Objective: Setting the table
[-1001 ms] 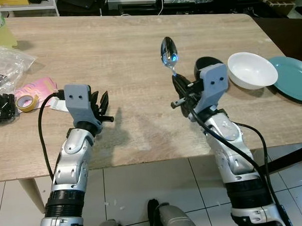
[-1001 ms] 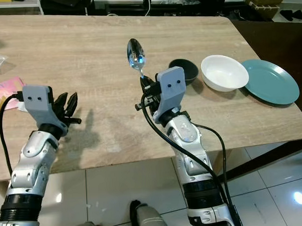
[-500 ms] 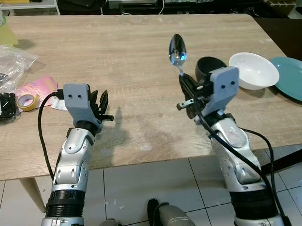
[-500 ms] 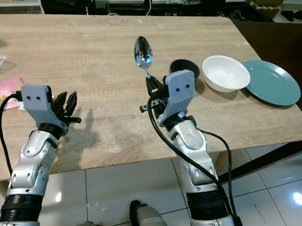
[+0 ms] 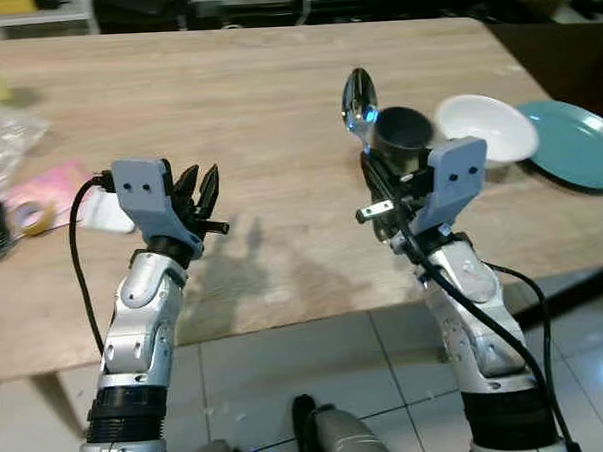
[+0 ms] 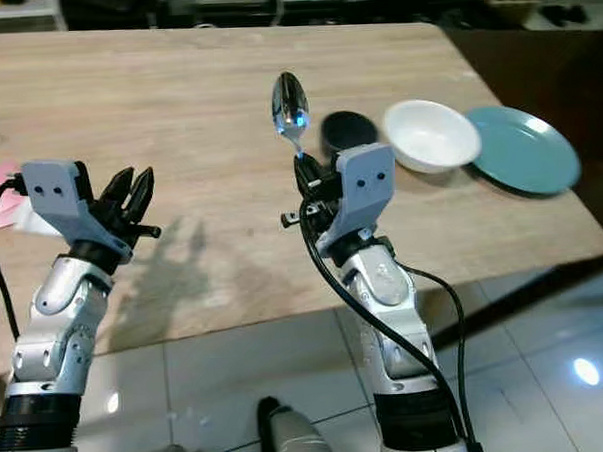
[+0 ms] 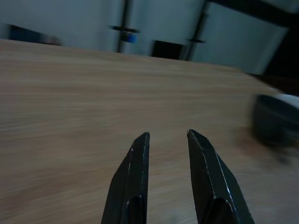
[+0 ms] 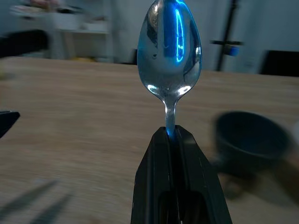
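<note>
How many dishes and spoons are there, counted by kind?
Spoon, held up in the right hand: 1
White bowl: 1
Dark cup: 1
Teal plate: 1
Total: 4

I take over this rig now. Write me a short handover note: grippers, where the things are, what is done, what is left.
Right gripper: shut on the spoon, held bowl-up above the table.
Left gripper: open, empty, over the table's near edge.
Dark cup, white bowl and teal plate stand in a row on the robot's right.
Done: spoon picked up.
Left: lay the spoon down, probably by the dishes.
</note>
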